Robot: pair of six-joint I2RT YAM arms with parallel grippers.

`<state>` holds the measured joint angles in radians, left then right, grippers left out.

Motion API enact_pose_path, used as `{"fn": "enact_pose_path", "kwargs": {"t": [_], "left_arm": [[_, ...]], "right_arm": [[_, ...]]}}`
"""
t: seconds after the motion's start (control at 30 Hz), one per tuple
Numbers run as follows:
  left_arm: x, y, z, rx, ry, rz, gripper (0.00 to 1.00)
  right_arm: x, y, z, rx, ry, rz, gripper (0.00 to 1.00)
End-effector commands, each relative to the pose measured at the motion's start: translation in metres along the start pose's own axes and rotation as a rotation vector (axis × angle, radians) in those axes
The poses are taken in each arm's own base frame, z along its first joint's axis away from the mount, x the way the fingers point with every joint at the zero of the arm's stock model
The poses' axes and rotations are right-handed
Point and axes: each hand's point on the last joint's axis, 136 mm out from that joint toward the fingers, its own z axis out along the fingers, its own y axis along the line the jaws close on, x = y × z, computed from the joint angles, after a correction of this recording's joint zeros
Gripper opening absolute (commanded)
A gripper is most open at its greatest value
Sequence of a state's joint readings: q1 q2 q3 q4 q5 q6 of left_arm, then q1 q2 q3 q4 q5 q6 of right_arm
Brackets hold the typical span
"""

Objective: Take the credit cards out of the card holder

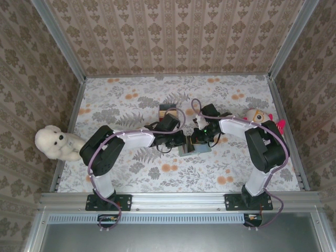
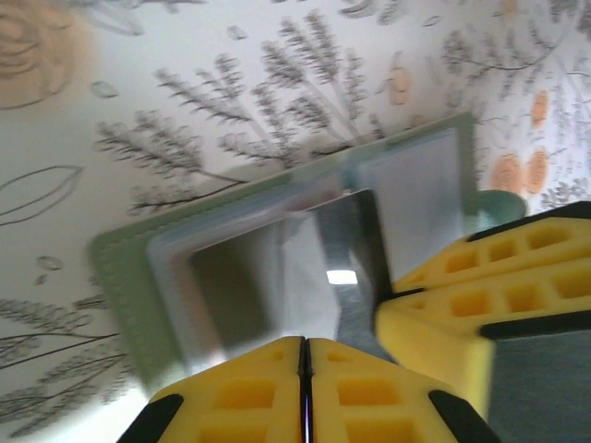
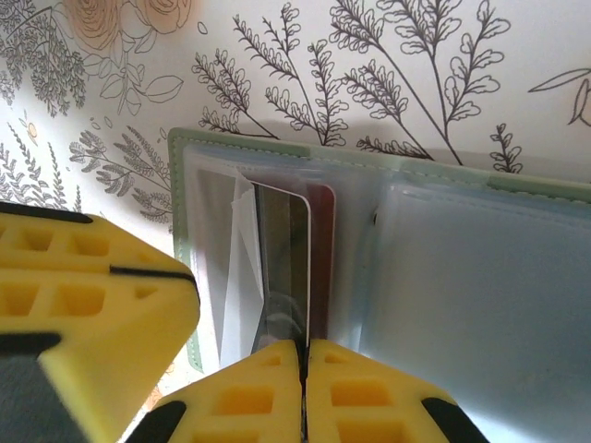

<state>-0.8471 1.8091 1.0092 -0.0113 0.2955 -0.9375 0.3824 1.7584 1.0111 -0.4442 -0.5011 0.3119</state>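
Right wrist: we note card holder [image 3: 480,277] open, cards [image 3: 282,268] not yet out; right tool [image 3: 304,347] and left tool [image 2: 305,343] both clamped shut.

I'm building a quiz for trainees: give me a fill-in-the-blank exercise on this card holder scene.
The card holder lies ____ on the table. The left gripper and right gripper are both ____. The white teddy bear sits beside the table's ____ edge. Missing words: open; shut; left.
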Motion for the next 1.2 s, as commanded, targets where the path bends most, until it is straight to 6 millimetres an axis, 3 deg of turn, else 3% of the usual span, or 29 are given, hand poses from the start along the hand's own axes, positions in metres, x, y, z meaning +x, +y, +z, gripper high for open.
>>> {"fn": "enact_pose_path", "kwargs": {"t": [0.0,0.63,0.83,1.17], "left_arm": [[0.007,0.006,0.002,-0.036,0.028,0.012,0.10],[0.026,0.047,0.014,-0.176,0.094,-0.046,0.05],[0.024,0.046,0.012,-0.173,0.087,-0.042,0.05],[0.025,0.041,0.018,-0.150,0.112,-0.033,0.05]], "right_arm": [[0.004,-0.008,-0.006,0.055,0.009,0.000,0.07],[0.008,-0.018,-0.016,0.091,-0.016,0.026,0.04],[0.005,-0.016,-0.026,0.056,-0.073,0.033,0.03],[0.009,0.000,-0.012,-0.075,-0.025,0.047,0.10]]}}
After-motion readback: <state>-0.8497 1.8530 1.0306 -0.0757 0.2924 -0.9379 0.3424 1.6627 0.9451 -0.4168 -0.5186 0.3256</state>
